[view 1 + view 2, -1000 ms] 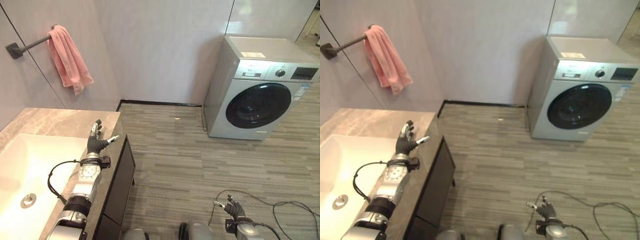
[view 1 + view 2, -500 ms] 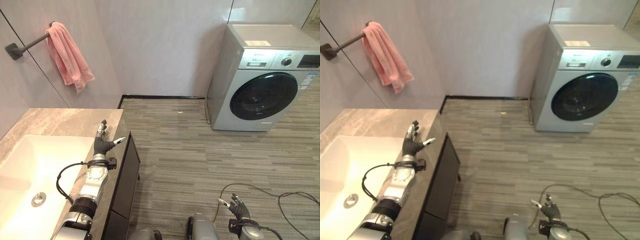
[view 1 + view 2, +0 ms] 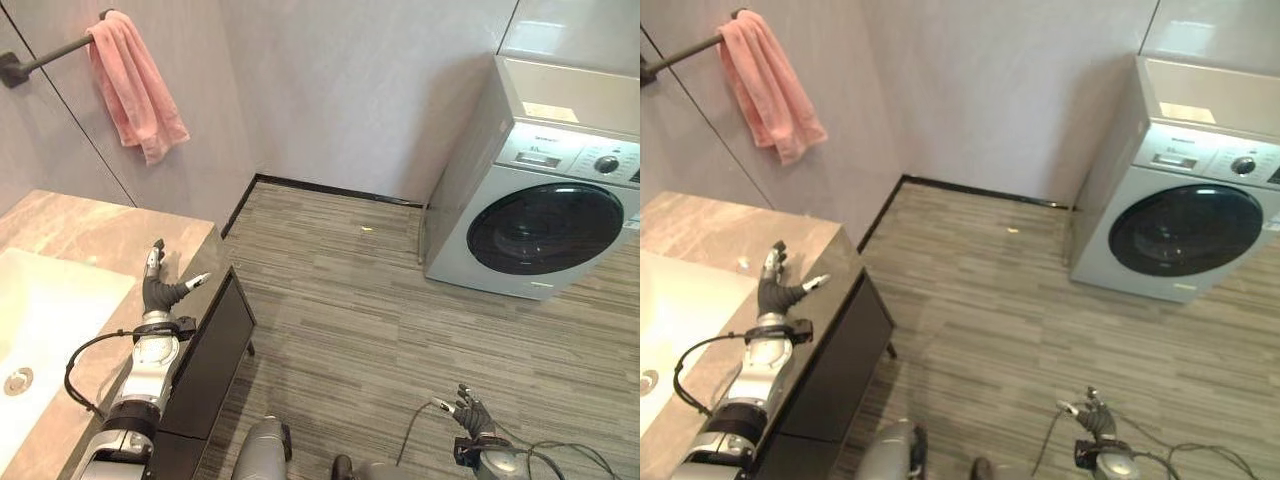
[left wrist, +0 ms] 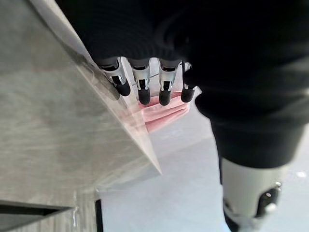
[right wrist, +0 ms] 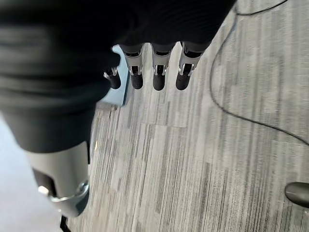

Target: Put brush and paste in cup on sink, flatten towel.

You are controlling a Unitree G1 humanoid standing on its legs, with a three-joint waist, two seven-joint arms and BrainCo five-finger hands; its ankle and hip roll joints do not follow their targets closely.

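A pink towel (image 3: 135, 85) hangs bunched over the end of a dark wall bar (image 3: 50, 55) at the upper left. Below it lies a marble counter (image 3: 90, 225) with a white sink basin (image 3: 40, 330). My left hand (image 3: 157, 290) hovers over the counter's right edge, open, fingers straight and thumb spread, holding nothing. In the left wrist view its fingers (image 4: 142, 87) point toward the pink towel (image 4: 161, 113) past the counter edge. My right hand (image 3: 470, 415) hangs low over the floor at the bottom right, open and empty; its fingers (image 5: 159, 72) are straight.
A silver washing machine (image 3: 540, 215) stands against the far wall on the right. A dark cabinet front (image 3: 205, 350) drops below the counter's edge. Striped grey floor (image 3: 350, 300) spreads between cabinet and machine.
The whole picture has shifted, so the camera has moved: counter and towel now sit further left. Both hands keep the same open pose and hold nothing.
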